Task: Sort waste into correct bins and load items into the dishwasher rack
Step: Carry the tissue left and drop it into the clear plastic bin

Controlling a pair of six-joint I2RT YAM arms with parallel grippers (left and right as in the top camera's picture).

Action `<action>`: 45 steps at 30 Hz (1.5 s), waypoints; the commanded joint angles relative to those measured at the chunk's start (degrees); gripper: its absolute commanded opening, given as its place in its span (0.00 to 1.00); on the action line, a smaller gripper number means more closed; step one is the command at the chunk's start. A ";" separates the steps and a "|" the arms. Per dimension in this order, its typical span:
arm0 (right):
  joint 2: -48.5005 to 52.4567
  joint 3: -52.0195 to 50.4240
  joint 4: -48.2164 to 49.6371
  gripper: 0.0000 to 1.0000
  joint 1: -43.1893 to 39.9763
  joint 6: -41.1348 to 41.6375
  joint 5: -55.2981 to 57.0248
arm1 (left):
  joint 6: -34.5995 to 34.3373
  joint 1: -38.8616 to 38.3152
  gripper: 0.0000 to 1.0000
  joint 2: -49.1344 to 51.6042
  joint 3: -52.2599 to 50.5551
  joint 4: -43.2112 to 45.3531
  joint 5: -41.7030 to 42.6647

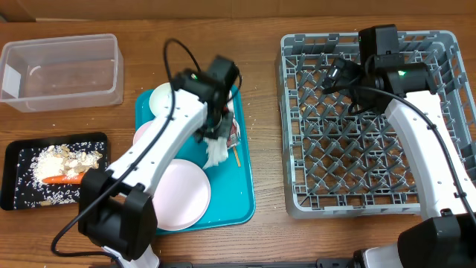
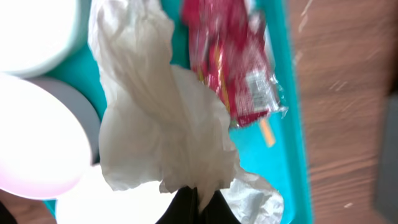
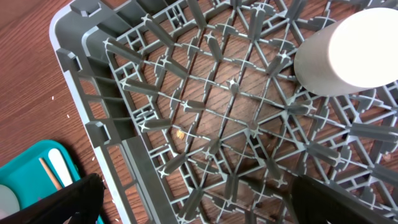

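My left gripper (image 2: 198, 200) is shut on the lower edge of the crumpled white napkin (image 2: 161, 124), which lies over the teal tray (image 2: 289, 143). From overhead, that gripper (image 1: 219, 136) is over the tray's right half with the napkin (image 1: 217, 154) below it. The red shiny wrapper (image 2: 233, 62) lies right beside the napkin, and a wooden stick end (image 2: 267, 132) pokes out under it. My right gripper (image 3: 199, 205) hangs open over the grey dishwasher rack (image 3: 118, 118), near its back left corner (image 1: 338, 74). A white cup (image 3: 348, 53) stands in the rack.
The clear tub (image 1: 59, 71) is at the back left. The black tray (image 1: 15, 179) holds beige scraps and a carrot piece (image 1: 63, 179). On the teal tray (image 1: 242, 186) sit a pale plate (image 1: 182, 195) and two bowls (image 1: 162, 97). A white fork (image 3: 62, 165) lies at the tray's edge.
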 commanded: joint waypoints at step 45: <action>-1.53 0.57 0.28 1.00 -0.02 0.46 0.11 | 3.69 46.38 1.00 2.16 18.69 27.54 4.81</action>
